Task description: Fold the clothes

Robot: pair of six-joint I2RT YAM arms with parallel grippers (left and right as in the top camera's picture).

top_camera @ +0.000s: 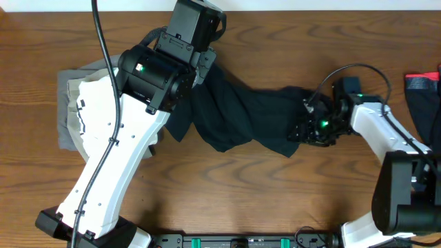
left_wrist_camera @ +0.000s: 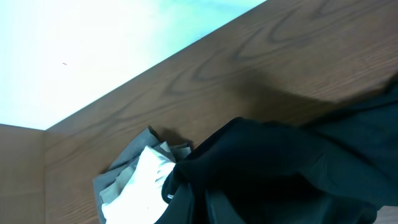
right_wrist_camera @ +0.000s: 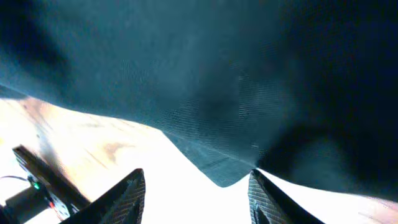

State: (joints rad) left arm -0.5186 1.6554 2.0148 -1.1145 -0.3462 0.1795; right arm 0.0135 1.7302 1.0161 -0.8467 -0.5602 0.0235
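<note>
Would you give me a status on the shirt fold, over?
Left gripper shut on black shirt. Right gripper open at its other end. Grey-white pile at left, not blocking.

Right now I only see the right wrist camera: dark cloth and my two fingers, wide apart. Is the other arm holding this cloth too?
Observer: Yes. From overhead, the left gripper is pinching the other end of the black shirt, which hangs from that gripper only.
Operator: Are there more clothes to fold?
Observer: A grey and white pile lies partly under the left arm.
Operator: Anything on my side?
Observer: A dark garment with a red band sits at the right edge of the table.
</note>
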